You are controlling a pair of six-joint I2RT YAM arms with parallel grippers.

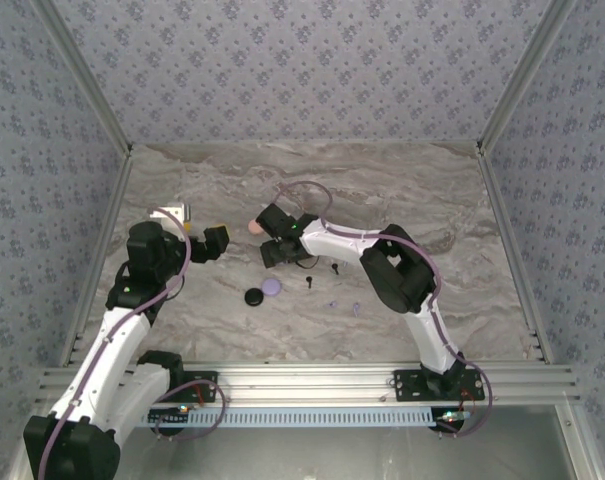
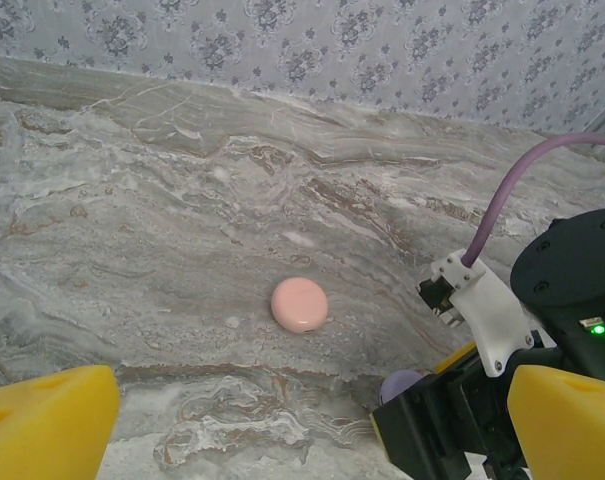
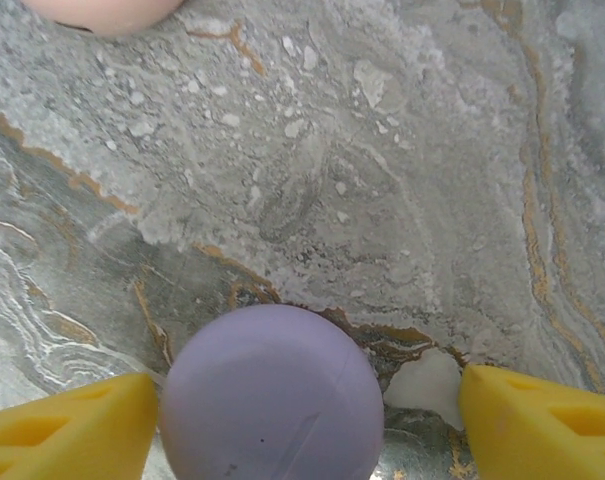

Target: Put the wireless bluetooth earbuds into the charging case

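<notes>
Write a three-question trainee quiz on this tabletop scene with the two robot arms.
1. True or false: the right gripper has its yellow fingers on either side of the round lavender plastic case.
2. Which round case lies on the grey marble table ahead of the left gripper? A black, B pale pink, C green.
3. Are the left gripper's jaws open or shut?
Key: 1 true; 2 B, the pale pink case; 3 open.
</notes>
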